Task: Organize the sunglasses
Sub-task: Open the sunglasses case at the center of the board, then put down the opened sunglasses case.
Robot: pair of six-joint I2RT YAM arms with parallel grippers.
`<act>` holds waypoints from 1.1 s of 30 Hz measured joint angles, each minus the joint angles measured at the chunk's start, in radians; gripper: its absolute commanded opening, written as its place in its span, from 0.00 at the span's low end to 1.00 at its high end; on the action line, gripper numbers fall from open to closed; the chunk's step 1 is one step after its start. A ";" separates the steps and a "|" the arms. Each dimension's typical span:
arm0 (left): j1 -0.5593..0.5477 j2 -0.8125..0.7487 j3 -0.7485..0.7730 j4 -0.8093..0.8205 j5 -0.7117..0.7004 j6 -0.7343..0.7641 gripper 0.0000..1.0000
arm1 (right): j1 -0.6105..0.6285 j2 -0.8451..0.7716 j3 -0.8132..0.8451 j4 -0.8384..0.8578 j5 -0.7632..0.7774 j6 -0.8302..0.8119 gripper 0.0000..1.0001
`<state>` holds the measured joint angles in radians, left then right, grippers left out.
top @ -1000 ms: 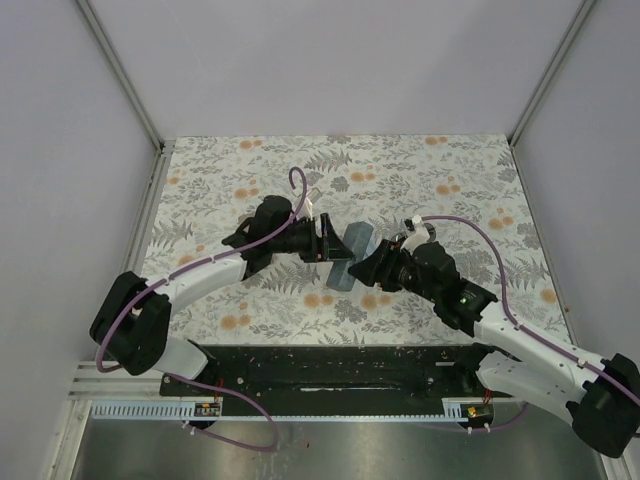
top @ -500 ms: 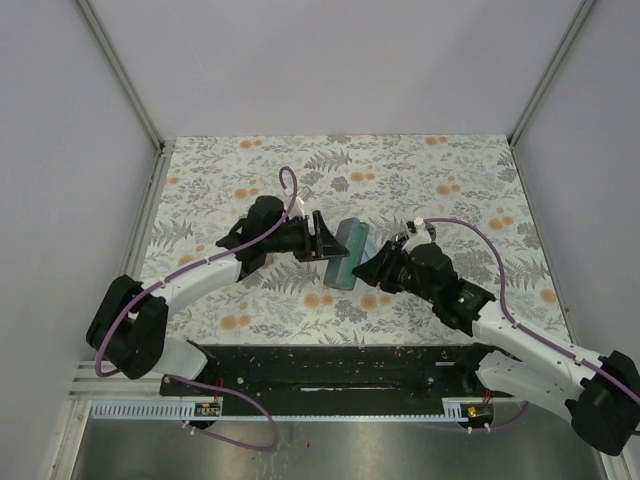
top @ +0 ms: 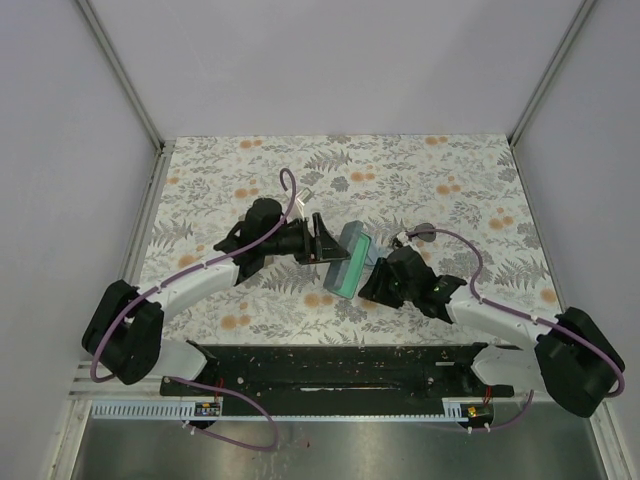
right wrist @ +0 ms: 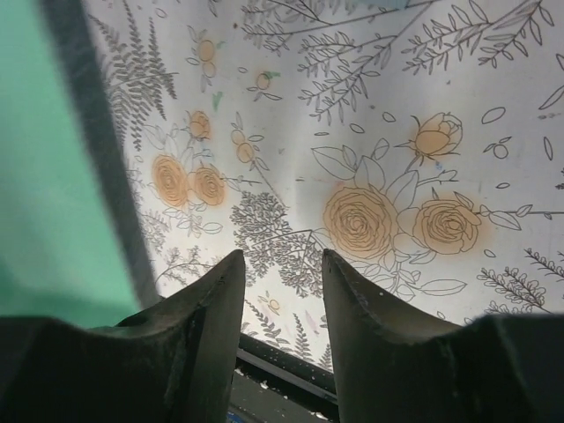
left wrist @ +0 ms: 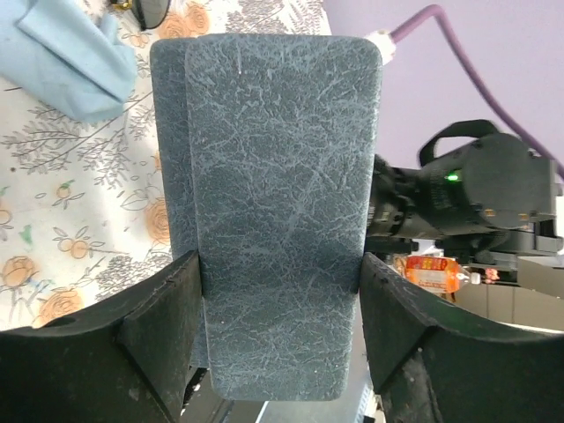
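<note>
blue-grey hard case (left wrist: 278, 220) clamped across its width in left pincer (left wrist: 280, 295), green lining (right wrist: 53, 176) turned to right pincer (right wrist: 282, 264), which is narrowly parted and empty. likely presented for loading. wire-frame sunglasses (left wrist: 145, 9) lie beyond on tabletop (left wrist: 53, 203), beside light-blue pouch (left wrist: 66, 62).

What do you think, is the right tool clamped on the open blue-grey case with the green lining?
No, the left tool is clamped on the open blue-grey case with the green lining; the left wrist view shows it between its fingers.
</note>
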<state>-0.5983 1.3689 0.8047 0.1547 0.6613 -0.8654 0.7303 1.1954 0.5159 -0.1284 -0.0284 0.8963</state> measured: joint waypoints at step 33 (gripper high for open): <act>0.034 0.091 -0.244 0.230 -0.204 -0.025 0.53 | -0.260 0.276 0.385 -0.331 0.167 -0.157 0.48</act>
<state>-0.5644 1.4597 0.5606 0.3851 0.4572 -0.8902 0.4702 1.4712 0.9005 -0.4591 0.1387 0.7395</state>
